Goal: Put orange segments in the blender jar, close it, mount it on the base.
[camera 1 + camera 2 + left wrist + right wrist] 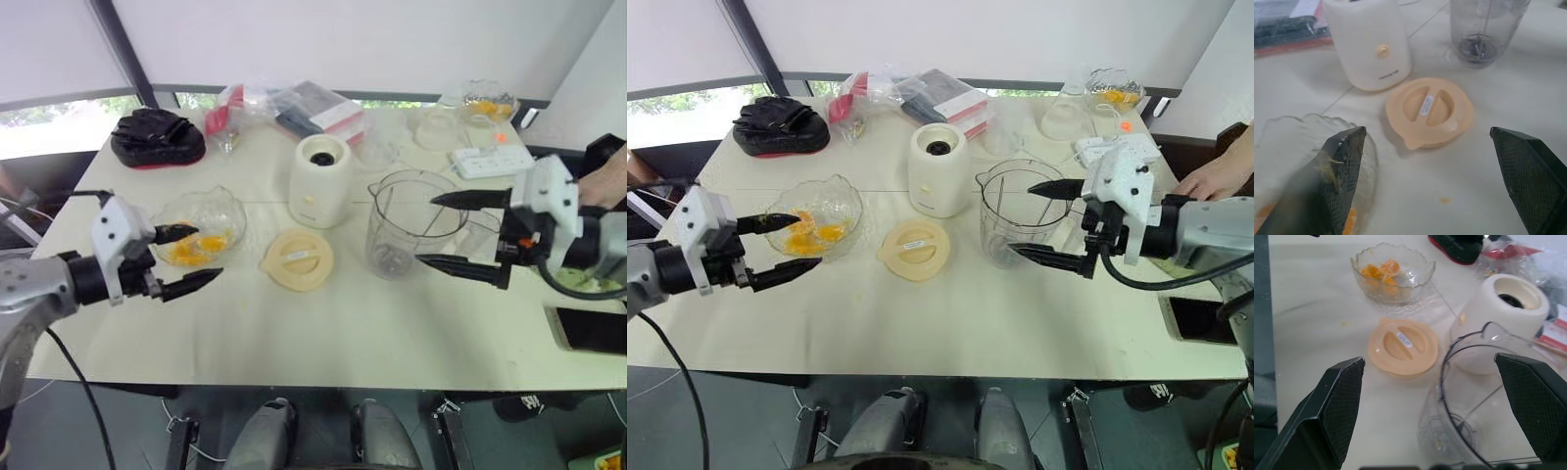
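Left eye view: the blender jar [411, 223] stands upright and uncovered on the table [343, 323], taken here as landmark. Just left of the jar, flat on the table, lies the cream-yellow lid [297, 258]; behind that lid and left of the jar stands the base [320, 180]. Farther left of the jar, the orange segments [196, 247] rest in a scalloped glass bowl [201, 227]. Left gripper [191, 258] hovers at that bowl, jaws spread, empty. Right gripper [460, 233] hovers just right of the jar, jaws spread wide, holding nothing.

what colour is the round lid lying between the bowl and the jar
Pale cream-yellow, with a small white label at its centre; the lid shows best in the right wrist view.
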### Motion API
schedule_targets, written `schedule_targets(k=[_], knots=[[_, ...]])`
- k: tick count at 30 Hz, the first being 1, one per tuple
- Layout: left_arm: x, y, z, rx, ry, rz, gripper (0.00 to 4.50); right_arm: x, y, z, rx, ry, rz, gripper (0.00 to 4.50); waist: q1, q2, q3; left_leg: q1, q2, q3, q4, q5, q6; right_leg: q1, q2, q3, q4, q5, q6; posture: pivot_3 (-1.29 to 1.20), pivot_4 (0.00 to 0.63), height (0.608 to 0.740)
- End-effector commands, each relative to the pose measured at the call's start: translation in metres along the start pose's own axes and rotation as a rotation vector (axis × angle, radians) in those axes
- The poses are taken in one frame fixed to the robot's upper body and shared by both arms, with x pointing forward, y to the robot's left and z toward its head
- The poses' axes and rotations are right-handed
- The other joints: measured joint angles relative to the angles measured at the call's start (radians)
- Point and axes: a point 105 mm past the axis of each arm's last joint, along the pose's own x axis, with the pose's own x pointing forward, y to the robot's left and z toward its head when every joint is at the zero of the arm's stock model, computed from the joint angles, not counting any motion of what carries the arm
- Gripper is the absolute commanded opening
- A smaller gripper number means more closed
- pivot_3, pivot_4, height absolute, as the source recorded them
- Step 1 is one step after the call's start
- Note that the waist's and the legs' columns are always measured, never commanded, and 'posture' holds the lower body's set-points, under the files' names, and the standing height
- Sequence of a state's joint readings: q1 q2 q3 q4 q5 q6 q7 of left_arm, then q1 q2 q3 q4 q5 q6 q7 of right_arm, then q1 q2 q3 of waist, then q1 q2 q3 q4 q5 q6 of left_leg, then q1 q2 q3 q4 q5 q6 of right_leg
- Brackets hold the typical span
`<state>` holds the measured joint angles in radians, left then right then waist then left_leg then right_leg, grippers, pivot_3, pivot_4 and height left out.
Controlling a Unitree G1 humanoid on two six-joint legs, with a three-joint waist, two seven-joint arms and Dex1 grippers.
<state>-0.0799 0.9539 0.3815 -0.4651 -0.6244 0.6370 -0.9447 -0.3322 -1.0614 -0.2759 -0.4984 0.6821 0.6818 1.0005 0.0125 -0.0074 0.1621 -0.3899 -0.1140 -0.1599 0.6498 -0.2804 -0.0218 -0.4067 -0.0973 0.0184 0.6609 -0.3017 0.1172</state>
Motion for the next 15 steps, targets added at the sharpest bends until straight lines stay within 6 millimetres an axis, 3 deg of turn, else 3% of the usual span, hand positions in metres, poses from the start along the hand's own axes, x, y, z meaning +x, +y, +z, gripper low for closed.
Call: schedule_targets(k=[1,15], knots=[[-0.004,0.005,0.009,0.04,-0.02,0.007,4.24,0.0,-0.002,0.013,-0.046,-0.025,-0.005,4.45,-0.001,0.001,0.0,0.0,0.0,0.0,0.0,0.0,0.0,0.0,0.0,0.0,0.0,0.0,0.0,0.0,0.15,0.74],[0.009,0.014,0.011,0.046,-0.024,0.008,4.24,0.009,-0.005,0.025,-0.071,-0.07,-0.015,4.45,-0.001,0.001,0.001,0.0,0.0,0.001,-0.001,0.001,-0.001,-0.001,0.0,0.0,0.0,0.0,0.0,0.0,0.15,0.74]])
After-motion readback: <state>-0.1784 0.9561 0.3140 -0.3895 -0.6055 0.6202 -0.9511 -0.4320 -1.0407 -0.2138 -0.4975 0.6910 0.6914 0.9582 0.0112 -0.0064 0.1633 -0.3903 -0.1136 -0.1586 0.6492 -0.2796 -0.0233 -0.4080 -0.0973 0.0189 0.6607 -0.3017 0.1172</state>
